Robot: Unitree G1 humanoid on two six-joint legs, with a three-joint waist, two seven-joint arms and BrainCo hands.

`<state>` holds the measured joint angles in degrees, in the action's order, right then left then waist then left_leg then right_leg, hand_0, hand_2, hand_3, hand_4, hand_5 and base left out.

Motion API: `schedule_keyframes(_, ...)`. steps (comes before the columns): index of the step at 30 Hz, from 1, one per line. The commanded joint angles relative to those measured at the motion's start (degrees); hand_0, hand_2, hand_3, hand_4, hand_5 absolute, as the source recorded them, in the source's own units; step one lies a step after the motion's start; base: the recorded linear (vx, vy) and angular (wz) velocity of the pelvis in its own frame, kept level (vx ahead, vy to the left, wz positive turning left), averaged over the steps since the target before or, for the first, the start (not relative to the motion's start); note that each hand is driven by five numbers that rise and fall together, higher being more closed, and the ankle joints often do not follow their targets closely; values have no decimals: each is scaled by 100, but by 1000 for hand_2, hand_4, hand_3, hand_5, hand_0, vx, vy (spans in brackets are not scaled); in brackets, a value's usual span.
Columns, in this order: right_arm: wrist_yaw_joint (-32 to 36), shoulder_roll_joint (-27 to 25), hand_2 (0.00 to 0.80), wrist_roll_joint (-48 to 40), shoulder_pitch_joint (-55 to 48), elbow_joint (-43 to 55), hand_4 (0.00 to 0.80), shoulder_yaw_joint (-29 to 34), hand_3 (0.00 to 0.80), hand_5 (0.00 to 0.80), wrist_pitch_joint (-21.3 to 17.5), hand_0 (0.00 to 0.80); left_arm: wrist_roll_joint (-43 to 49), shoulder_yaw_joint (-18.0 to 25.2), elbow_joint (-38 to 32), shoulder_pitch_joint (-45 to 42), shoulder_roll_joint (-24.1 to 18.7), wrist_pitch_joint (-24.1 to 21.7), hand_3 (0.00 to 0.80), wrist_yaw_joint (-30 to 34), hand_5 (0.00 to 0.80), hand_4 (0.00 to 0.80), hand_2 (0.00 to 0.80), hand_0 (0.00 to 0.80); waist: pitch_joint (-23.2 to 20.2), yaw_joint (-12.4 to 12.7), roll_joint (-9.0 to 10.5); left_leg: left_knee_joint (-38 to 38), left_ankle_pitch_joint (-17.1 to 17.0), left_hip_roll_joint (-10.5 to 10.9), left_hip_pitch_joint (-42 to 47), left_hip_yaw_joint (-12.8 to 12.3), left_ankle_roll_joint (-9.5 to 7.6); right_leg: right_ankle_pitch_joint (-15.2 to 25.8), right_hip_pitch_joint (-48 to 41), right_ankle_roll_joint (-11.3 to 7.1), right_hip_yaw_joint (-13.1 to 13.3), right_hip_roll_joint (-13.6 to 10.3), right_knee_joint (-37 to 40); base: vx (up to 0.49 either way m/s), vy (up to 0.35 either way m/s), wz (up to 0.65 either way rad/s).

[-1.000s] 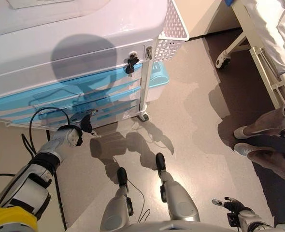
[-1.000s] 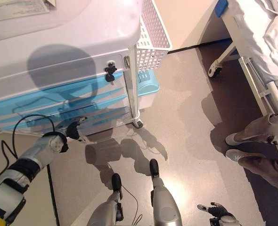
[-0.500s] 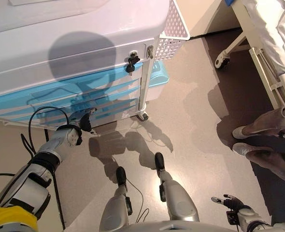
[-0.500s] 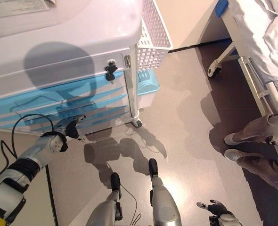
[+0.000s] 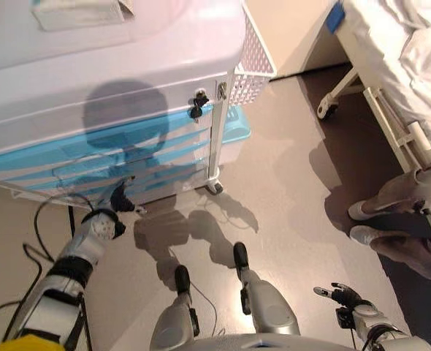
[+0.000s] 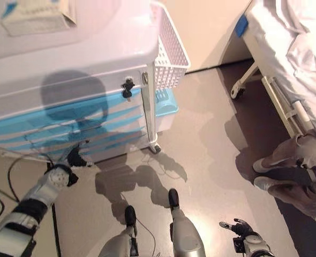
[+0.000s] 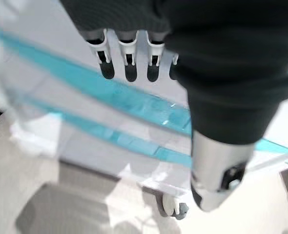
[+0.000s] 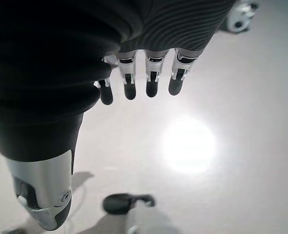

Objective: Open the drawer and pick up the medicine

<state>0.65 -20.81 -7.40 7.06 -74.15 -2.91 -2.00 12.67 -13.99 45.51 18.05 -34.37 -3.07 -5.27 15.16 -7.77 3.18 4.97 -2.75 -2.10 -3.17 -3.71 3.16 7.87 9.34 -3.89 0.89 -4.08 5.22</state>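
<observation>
1. White plastic medical cart w/ light-blue drawer fronts (image 5: 91, 157) stands in front of robot; all drawers look shut, none pulled out. Medicine visible on cart top, neither hand holds it.
2. Left hand (image 5: 117, 197) low at cart's bottom drawers, by lowest blue front; fingers (image 7: 129, 68) straight & relaxed, pointing at blue strips, holding nothing. Contact w/ drawer front: cannot tell.
3. Vs 1 s ago: whole pic shifted, cam moved, more of cart top shows now. Left hand at abt same spot by lower drawers, forearm looks more upright in head views.
4. Right hand (image 5: 345, 296) low at robot's right side over grey floor (image 5: 288, 183), well apart from cart; fingers (image 8: 151, 80) straight, loosely spread, empty. No real change vs earlier.
5. White medicine box w/ blue mark (image 6: 37, 16) on cart top, now in view after cam shift.
6. White perforated plastic basket (image 5: 253, 62) hangs on cart's right side; light-blue tray (image 5: 234, 128) below it.
7. Black key/lock knob (image 5: 197, 104) at upper right of cart front.
8. White-framed bed on castors (image 5: 391, 66) at far right; person's legs & pale shoes (image 5: 398, 227) beside it, same place as before.
</observation>
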Motion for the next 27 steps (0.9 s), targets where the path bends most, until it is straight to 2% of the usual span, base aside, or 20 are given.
schedule_keyframes(1,-67,-106,0,15,-259,-190,0,-100,0,0,56,0,-666,335,353,-162,174,-136,0,17,0,0,0,0,-732,113,-35,-399,364,354,-362,381,-201,-77,120,-380,-199,-130,-212,68,0,2)
schedule_keyframes(7,-42,-48,0,30,-281,-287,0,-45,0,0,107,0,-1326,751,343,-719,575,-160,0,122,0,0,0,0,-1224,212,-174,-159,287,330,50,488,-191,-239,-278,-375,-383,-136,-203,47,-13,12)
schedule_keyframes(16,-3,6,0,187,-437,-521,0,-12,0,0,205,0,-1776,1183,352,-1318,854,-122,0,290,0,0,0,0,-1642,328,-207,-148,332,307,340,608,-199,-375,-679,-360,-550,-152,-208,37,0,13)
schedule_keyframes(22,-25,29,0,282,-502,-672,0,20,0,0,247,0,-2024,1407,978,-1596,1136,-92,0,321,0,0,0,0,-1813,406,-178,-118,338,305,439,662,-205,-414,-828,-363,-622,-166,-202,6,8,4)
schedule_keyframes(27,-104,57,0,349,-538,-644,0,-26,0,0,206,0,-2127,1555,1842,-1769,1378,-6,0,337,0,0,0,0,-1885,429,-166,-109,317,305,459,727,-205,-443,-885,-349,-679,-164,-213,-16,14,8)
